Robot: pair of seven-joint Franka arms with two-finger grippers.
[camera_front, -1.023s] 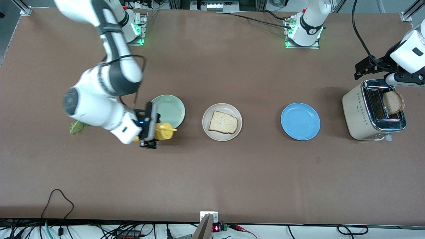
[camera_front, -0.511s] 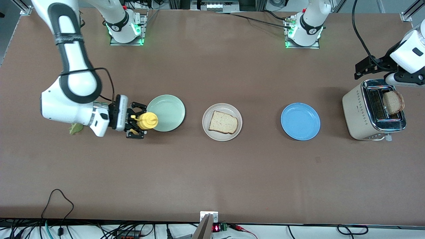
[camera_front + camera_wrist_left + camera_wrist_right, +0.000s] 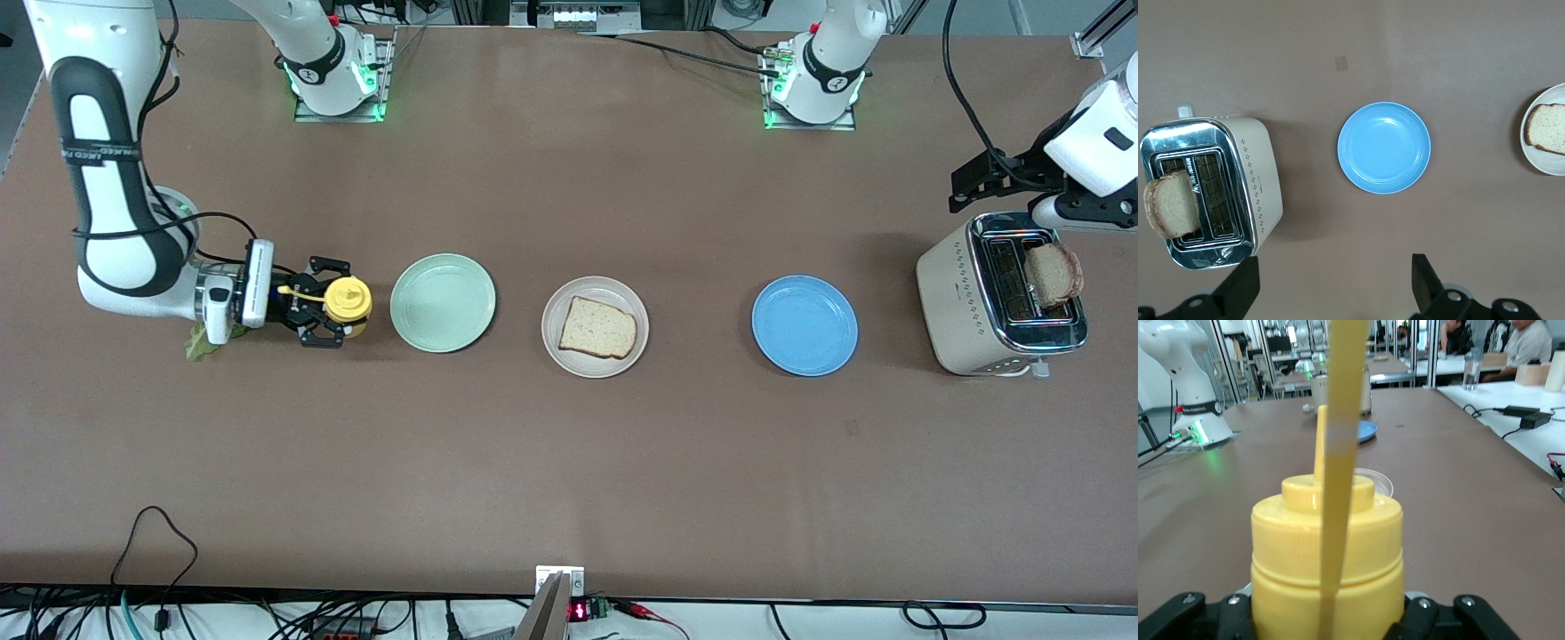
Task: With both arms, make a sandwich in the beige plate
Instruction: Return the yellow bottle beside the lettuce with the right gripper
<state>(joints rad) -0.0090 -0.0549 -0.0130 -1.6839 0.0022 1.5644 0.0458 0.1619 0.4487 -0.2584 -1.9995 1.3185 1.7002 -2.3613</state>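
The beige plate (image 3: 595, 284) sits mid-table with one bread slice (image 3: 597, 327) on it; both also show in the left wrist view, plate (image 3: 1545, 163) and slice (image 3: 1548, 128). A second slice (image 3: 1053, 273) stands in the toaster (image 3: 965, 298). A green lettuce leaf (image 3: 203, 342) lies partly hidden under the right wrist. My right gripper (image 3: 331, 302) is shut on an upright yellow squeeze bottle (image 3: 347, 300) beside the mint green plate (image 3: 443, 302). The bottle (image 3: 1327, 553) fills the right wrist view. My left gripper (image 3: 965, 188) waits open and empty above the toaster's edge.
A blue plate (image 3: 805, 325) lies between the beige plate and the toaster, toward the left arm's end. The left wrist view looks down on the blue plate (image 3: 1383, 147) and the toaster (image 3: 1211, 190). Cables run along the table's near edge.
My right gripper has carried the yellow bottle away from the mint green plate toward the right arm's end of the table and turned it from tilted to upright. The left arm has not moved.
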